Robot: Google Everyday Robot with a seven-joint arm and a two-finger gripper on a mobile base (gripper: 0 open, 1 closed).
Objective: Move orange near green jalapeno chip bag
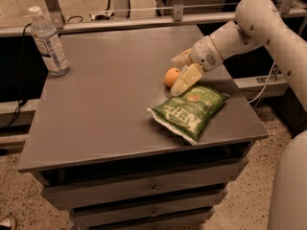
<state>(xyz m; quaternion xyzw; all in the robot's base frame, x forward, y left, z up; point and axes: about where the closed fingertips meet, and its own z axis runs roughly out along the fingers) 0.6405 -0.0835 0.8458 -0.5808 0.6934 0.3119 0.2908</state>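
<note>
**One orange, one bag, pincer spread around the fruit**

You have one orange (170,76), one green jalapeno chip bag (189,110) and one water bottle (48,42) on the grey table (105,109). One arm (259,23) reaches in from the right.

Your pincer (176,75) sits low over the right half of the table, just behind the bag. It is released: the two pale fingers (187,79) stand spread apart, and the orange sits on the table between their tips. You cannot tell whether the nearer finger touches the fruit.

The orange is round, so it has no long axis to speak of. It lies just beyond the bag's upper edge, close to it, with a narrow strip of table showing between them.

The bag lies flat. Its long axis runs diagonally, from the table's front edge up and to the right toward the arm. One white sealed end (178,136) points to the front, and the other points to the table's right side. The face is turned up, showing white lettering that you cannot read for certain and a small red-orange emblem (194,98) near the far end.

The bottle stands upright at the far left corner, well apart from the rest. It has a white cap and a pale label whose print is too small to read.

Drawers (153,188) run along the front beneath the table top.
</note>
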